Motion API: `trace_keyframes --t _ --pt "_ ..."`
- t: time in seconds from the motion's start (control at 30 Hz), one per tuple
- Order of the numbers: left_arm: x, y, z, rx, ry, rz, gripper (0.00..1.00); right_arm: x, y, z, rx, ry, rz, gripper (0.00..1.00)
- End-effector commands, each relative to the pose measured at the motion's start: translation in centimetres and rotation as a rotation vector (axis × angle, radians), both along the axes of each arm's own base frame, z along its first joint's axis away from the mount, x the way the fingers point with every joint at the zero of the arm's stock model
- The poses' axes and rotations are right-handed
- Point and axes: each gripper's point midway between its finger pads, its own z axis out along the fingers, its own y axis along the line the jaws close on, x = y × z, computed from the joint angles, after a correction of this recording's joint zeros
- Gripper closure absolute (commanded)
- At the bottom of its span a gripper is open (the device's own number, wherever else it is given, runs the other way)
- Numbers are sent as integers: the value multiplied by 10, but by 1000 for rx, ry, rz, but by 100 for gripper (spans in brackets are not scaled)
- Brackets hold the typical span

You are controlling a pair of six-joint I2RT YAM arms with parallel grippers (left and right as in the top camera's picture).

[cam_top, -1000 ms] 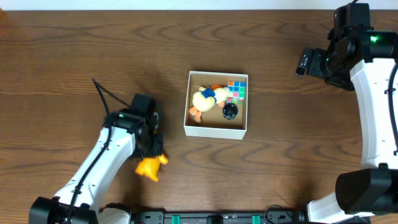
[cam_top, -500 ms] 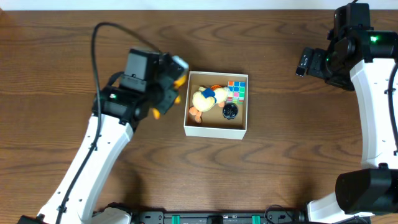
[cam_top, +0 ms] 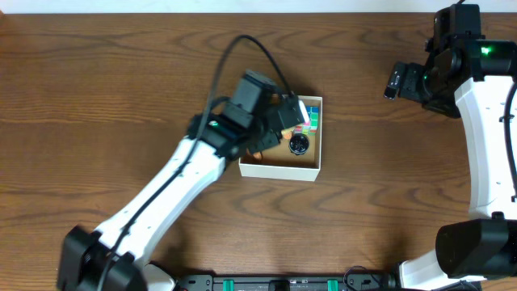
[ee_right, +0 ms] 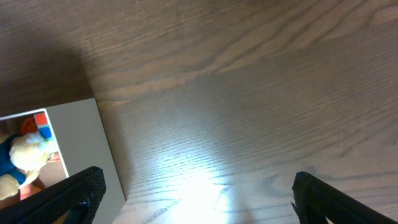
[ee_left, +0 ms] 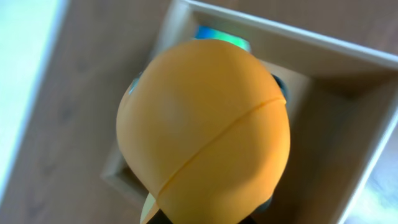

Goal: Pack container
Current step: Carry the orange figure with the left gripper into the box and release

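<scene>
Swung across in the last second: left gripper point(cam_top: 283, 119), from the table's point(cam_top: 97, 65) lower-left, past the box's left side, to above the container point(cam_top: 279, 169). Right gripper point(ee_right: 196, 180) unchanged, parked top right.

Left: closed on orange toy point(ee_left: 205, 130). Fills most of the wrist view, rounded, thin seam running across it. Fingers hidden behind it. Hangs over the container's interior. Not visible from overhead, covered by the arm.

Container: near table centre, slightly right, flat on the wood, open top. White walls, brown inside. Holds a colour cube point(cam_top: 312, 120) in the far right corner and a black round item point(cam_top: 299, 145) just in front of it. Also a cream plush point(ee_right: 25, 158) with blue and orange bits, seen inside from the right wrist view. Mostly under the left arm from overhead.

Right: jaws spread wide, nothing between them, only bare wood below. Well apart from the container, white wall visible at the left edge of the wrist view.
</scene>
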Motion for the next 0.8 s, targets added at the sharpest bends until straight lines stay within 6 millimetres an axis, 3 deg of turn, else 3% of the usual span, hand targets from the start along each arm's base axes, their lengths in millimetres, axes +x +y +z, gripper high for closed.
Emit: trace_keyframes --t 0.0,0.3,0.57,0.63,0.7,0.77 --pt "-10 -13 -15 46 35 -58 94 -1 -1 -2 -14 7 10 1" --pt "-21 -12 -65 141 168 -74 94 -1 -1 -2 -13 7 10 1" --pt "-26 -12 -90 175 230 -81 93 -1 -1 -1 -14 7 10 1" --pt "-30 -12 -91 174 248 -90 83 -1 -1 -1 -14 6 10 1" --pt "-32 -14 -92 166 259 -81 67 0 -1 -1 -14 6 10 1" --pt "-33 -14 -92 165 261 -77 62 0 -1 -1 -14 6 10 1"
